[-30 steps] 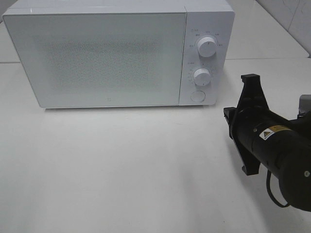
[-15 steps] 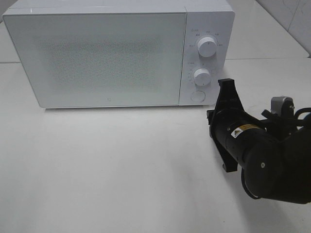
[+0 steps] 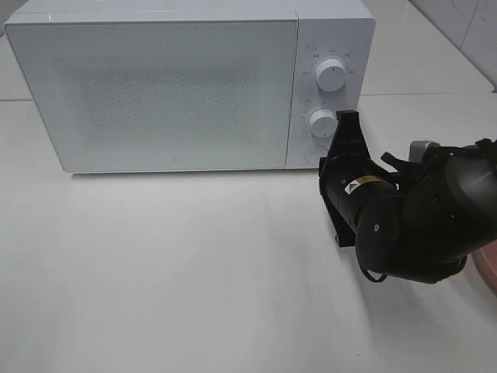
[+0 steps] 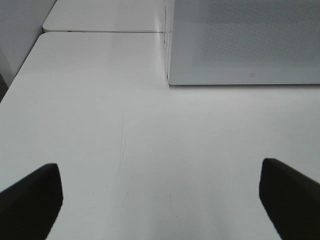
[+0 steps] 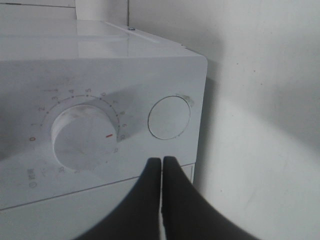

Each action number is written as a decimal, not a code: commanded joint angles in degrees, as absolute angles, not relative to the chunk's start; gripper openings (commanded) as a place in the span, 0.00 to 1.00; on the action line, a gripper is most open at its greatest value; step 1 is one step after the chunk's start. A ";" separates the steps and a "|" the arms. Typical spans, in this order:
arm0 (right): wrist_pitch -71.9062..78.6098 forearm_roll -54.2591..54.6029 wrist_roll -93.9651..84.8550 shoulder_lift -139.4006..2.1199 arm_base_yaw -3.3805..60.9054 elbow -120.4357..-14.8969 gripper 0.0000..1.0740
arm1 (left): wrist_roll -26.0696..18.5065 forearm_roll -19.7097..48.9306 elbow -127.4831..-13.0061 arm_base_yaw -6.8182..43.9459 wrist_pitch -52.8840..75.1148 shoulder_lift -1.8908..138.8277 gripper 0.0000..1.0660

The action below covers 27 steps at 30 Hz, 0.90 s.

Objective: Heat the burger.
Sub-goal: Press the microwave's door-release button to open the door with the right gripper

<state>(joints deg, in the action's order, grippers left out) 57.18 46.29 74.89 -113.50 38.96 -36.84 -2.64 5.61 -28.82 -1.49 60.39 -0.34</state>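
A white tabletop [image 3: 194, 272] fills the scene, with a white microwave [image 3: 155, 93] standing at its back, its frosted door [image 3: 163, 89] closed flush. The burger is nowhere in view: it is not on the bare surface, and the frosted panel hides whatever may be inside. Only a sliver of a pink plate [image 3: 488, 268] shows at the far right edge, with nothing visible on it. The right pincer [image 5: 161, 161] is clenched, tips pressed together into one blunt point. It sits just in front of the control panel, below the round button [image 5: 169, 117] and beside the lower dial [image 5: 82, 136], apparently not yet touching either. The left pincer [image 4: 160, 195] hangs released, its fingers spread wide over empty tabletop near the microwave's other front corner. The step in hand looks like pressing the door release to open the oven. The next move calls for lining the closed tips up with the button's centre and pushing squarely, keeping clear of the dial so the setting is not nudged.
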 commanded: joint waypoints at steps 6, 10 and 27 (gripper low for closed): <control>56.15 44.81 76.83 -115.85 37.41 -40.39 0.00 | -2.64 5.84 -28.71 -1.66 59.47 -1.38 0.94; 56.04 44.75 77.01 -117.57 37.41 -42.17 0.00 | -2.64 5.84 -28.71 -1.66 59.47 -1.43 0.94; 53.34 43.72 76.60 -120.95 33.46 -46.01 0.00 | -2.64 5.79 -28.71 -1.66 59.47 -1.43 0.94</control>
<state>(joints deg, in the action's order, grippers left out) 54.14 44.63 76.66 -120.61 33.98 -45.44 -2.64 5.61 -28.82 -1.49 60.39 -0.34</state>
